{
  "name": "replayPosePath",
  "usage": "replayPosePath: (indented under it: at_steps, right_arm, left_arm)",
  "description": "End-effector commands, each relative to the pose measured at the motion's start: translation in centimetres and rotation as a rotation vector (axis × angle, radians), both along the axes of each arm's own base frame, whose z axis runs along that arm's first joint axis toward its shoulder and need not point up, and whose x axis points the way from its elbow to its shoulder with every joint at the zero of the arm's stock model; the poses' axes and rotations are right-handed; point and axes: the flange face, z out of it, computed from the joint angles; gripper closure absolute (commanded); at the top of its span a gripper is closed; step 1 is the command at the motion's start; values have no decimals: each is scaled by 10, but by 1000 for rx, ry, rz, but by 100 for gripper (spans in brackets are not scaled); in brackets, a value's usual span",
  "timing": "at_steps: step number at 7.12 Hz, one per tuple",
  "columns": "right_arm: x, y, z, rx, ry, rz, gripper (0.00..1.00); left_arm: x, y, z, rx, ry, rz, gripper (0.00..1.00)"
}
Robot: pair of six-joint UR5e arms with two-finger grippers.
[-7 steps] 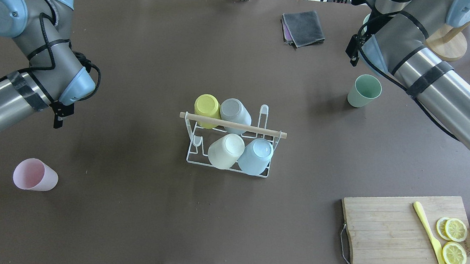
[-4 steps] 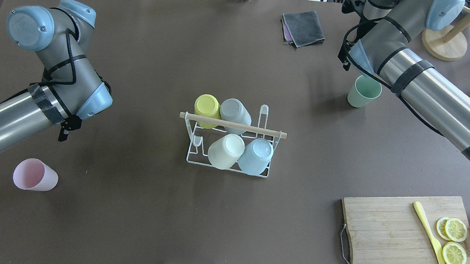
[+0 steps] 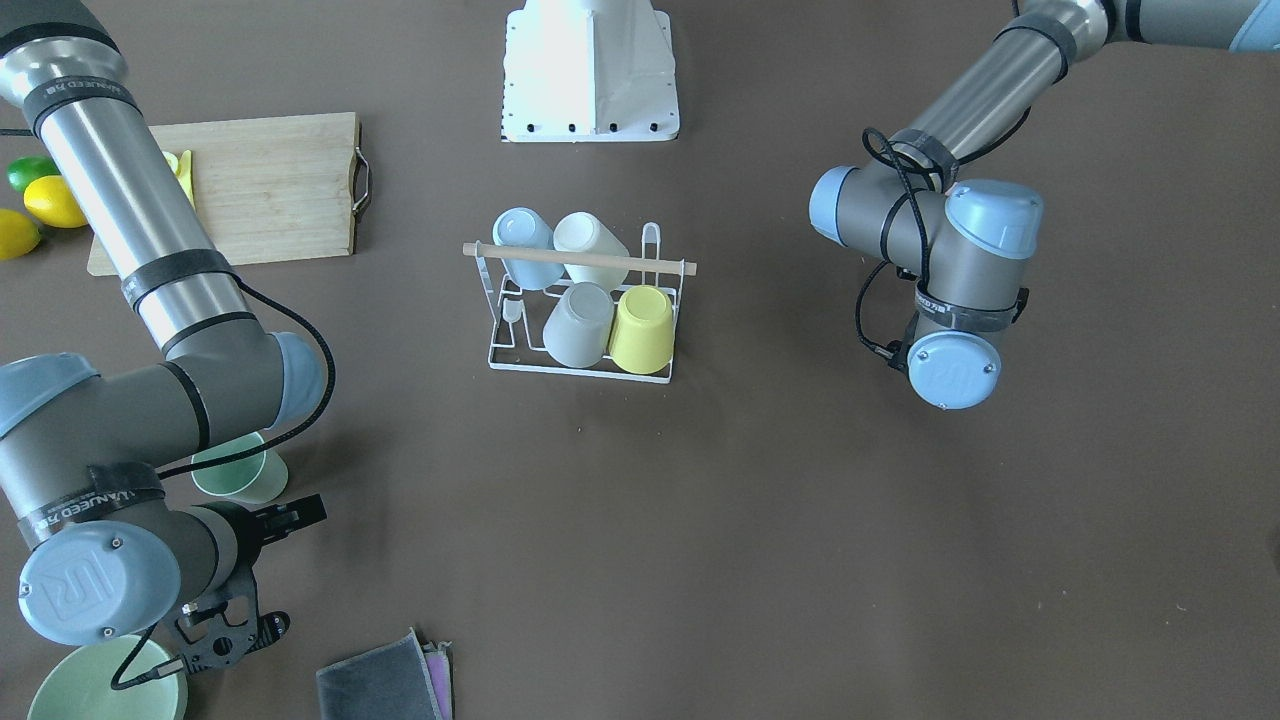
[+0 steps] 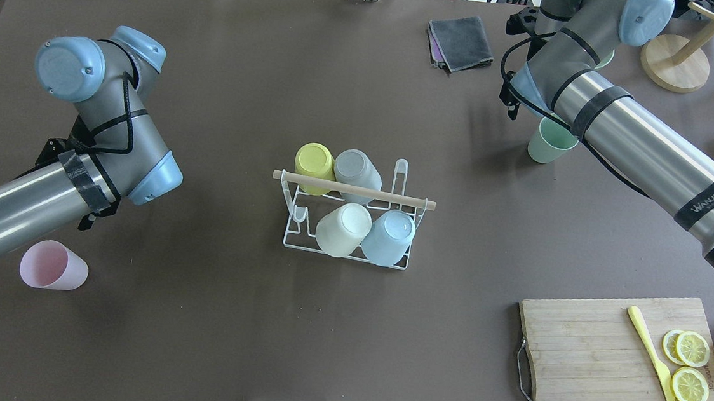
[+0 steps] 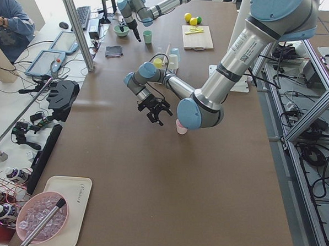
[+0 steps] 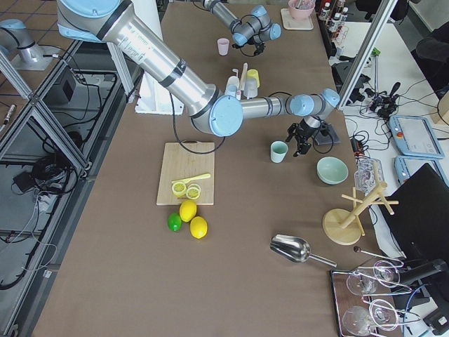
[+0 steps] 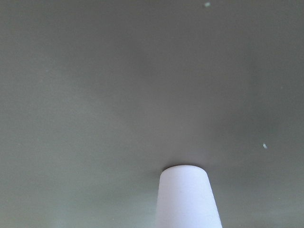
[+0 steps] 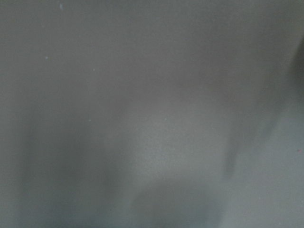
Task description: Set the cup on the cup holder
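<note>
Right end effector (image 3: 295,565) spread wide, empty; green cup (image 3: 240,465) upright just on its near side, toward robot. Left end effector (image 5: 154,107) by pink cup (image 4: 54,264), spread unclear.

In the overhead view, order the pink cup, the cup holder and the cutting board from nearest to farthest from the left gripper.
1. Pink cup, near the left gripper.
2. Cup holder, table centre.
3. Cutting board, right side.

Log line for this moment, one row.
left gripper: near pink cup, state unclear | right gripper: open, empty, by green cup | cup holder: four cups racked
</note>
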Motion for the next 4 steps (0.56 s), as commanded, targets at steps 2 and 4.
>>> replayPosePath:
  at_steps: [2, 4]
  right_arm:
    - [-20, 0, 2, -36, 30, -157, 0]
    - [-16, -2, 2, 0, 32, -209, 0]
  left_arm:
    - [6, 7, 5, -31, 4, -13, 1]
    - [10, 8, 3, -47, 32, -21, 1]
